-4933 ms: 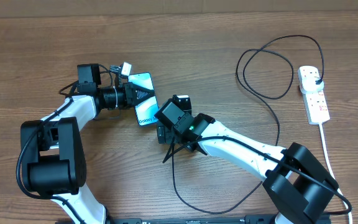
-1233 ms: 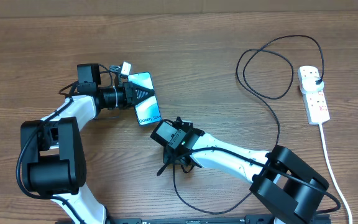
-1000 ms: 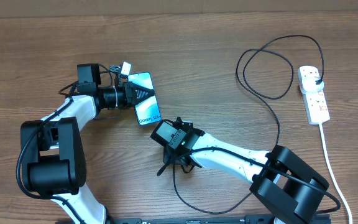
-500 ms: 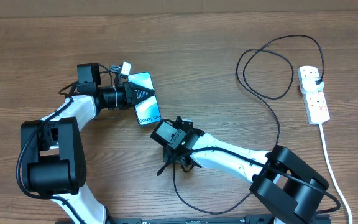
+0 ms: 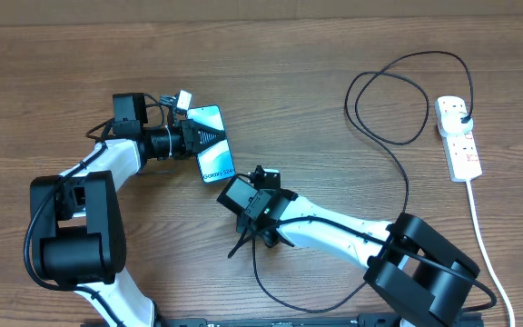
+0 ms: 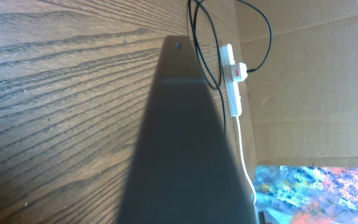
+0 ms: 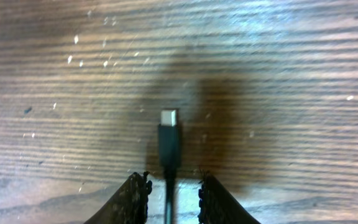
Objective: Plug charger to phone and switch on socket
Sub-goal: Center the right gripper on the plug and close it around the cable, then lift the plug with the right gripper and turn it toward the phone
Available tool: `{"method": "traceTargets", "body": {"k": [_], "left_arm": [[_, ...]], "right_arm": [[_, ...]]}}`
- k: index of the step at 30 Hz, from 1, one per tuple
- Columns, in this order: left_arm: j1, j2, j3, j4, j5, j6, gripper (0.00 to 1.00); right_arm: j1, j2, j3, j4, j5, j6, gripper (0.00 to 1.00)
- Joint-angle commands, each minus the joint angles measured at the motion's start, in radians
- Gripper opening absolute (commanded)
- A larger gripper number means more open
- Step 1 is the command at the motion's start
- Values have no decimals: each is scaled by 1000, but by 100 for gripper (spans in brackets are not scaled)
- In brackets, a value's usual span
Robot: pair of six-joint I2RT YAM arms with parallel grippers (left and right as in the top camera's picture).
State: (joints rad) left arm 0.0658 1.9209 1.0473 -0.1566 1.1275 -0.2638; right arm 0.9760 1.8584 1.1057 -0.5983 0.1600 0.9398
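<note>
Both fingers [image 7: 138,190] of the right gripper [image 7: 171,180] stood open around the charger [image 7: 169,143] tip, not pinching; the phone [image 5: 214,166] lay at 10 o'clock.

One phone [image 5: 217,165], one charger [image 7: 169,140], one socket [image 5: 462,150], one table [image 5: 316,64], and two arms: left arm [image 5: 116,159], right arm [image 5: 334,222].

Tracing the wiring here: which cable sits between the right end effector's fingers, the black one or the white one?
The thin black charger cable; the thick white cord lies far off, by the power strip.
</note>
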Motion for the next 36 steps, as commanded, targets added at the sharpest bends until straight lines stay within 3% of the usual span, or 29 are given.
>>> {"method": "traceTargets", "body": {"k": [1, 16, 24, 36], "left_arm": [[-1, -31, 4, 4, 25, -14, 4], [-1, -31, 4, 4, 26, -45, 4], [-1, -31, 4, 4, 26, -45, 4], [-1, -31, 4, 4, 26, -48, 4]], "right_arm": [[43, 19, -7, 6, 34, -9, 30], [48, 69, -7, -12, 61, -30, 24], [48, 68, -4, -43, 33, -32, 4], [37, 32, 3, -62, 3, -28, 4]]}}
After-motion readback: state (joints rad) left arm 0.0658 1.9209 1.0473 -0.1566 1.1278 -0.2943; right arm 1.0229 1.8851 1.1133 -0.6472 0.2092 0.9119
